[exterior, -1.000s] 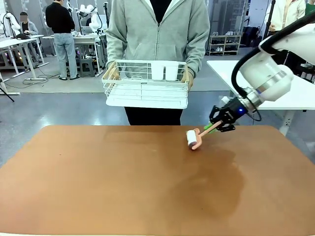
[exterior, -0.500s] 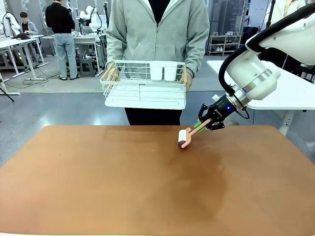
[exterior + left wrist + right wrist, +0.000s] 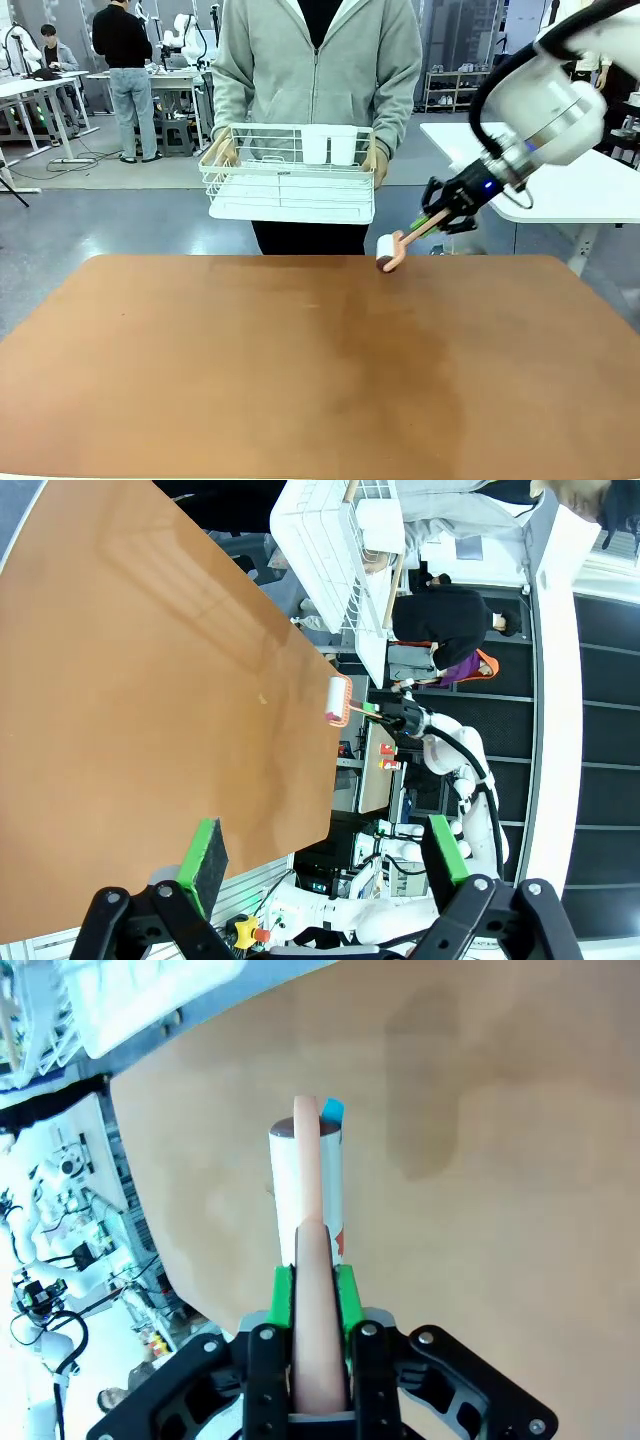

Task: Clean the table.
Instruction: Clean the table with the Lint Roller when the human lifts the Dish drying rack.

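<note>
The reddish-brown table spreads across the front view, with a faint darker patch right of its middle. My right gripper is shut on the pink handle of a lint roller, whose white roll hangs at the table's far edge, right of centre. In the right wrist view the green pads clamp the handle, and the roller points away over the table. My left gripper is open with nothing between its pads, high above the table. It looks across at the roller.
A person in a grey hoodie stands at the far side, holding a white wire rack in both hands above the table's far edge. A white-topped table stands at the back right. Other people are at benches far back left.
My right gripper has lifted the roller off the table top and drawn it up and right, toward the far edge. The rack has shifted slightly left.
</note>
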### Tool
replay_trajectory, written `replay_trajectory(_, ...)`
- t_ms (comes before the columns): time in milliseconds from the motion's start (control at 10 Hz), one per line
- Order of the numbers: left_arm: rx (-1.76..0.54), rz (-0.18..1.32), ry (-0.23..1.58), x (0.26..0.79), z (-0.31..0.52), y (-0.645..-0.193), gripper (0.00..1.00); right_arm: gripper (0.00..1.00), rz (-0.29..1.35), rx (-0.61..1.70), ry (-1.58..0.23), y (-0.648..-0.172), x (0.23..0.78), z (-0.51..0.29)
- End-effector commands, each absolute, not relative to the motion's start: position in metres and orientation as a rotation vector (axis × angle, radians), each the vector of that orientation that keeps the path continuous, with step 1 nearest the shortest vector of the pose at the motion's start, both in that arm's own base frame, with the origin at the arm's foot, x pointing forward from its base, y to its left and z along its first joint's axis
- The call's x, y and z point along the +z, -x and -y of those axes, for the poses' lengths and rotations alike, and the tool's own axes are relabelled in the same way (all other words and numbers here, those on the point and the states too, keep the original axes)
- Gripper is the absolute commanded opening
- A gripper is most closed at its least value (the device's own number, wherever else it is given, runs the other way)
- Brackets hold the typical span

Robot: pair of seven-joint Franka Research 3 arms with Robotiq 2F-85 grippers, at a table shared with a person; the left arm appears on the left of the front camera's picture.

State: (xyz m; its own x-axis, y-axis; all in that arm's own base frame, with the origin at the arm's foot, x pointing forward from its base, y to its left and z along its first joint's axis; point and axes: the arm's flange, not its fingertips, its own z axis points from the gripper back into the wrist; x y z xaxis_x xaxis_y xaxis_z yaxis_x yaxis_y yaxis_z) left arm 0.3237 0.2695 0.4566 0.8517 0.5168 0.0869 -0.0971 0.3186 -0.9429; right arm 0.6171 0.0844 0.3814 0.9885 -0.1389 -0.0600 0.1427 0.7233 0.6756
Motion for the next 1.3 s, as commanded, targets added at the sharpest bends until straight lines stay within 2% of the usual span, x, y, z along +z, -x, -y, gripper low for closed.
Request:
replay_trajectory(0, 0.410, 0.414, 1.196, 0.458, -0.271, -0.321, 1.00, 0.21, 0.015, -0.099, -0.528, -0.585, 0.406, -0.046)
replay_trajectory(200, 0.410, 0.414, 1.196, 0.458, -0.271, -0.321, 1.00, 0.21, -0.019, -0.054, -0.372, -0.572, 0.443, -0.004)
replay_trajectory(400, 0.410, 0.414, 1.196, 0.458, -0.271, -0.321, 1.00, 0.21, 0.018, -0.041, -0.268, -0.551, 0.485, 0.038)
replay_trajectory(500, 0.410, 0.414, 1.196, 0.458, -0.271, -0.321, 1.00, 0.21, 0.099, -0.064, -0.202, -0.540, 0.500, 0.051)
replay_trajectory(700, 0.410, 0.414, 1.196, 0.458, -0.271, -0.321, 1.00, 0.21, 0.106, -0.038, -0.182, -0.526, 0.511, 0.062)
replay_trajectory(800, 0.410, 0.414, 1.196, 0.458, -0.271, -0.321, 1.00, 0.21, 0.070, -0.031, -0.220, -0.530, 0.499, 0.063)
replay_trajectory(900, 0.410, 0.414, 1.196, 0.458, -0.271, -0.321, 1.00, 0.21, 0.104, -0.041, -0.200, -0.535, 0.521, 0.071)
replay_trajectory(1200, 0.410, 0.414, 1.196, 0.458, -0.271, -0.321, 1.00, 0.21, 0.104, -0.041, -0.200, -0.535, 0.521, 0.071)
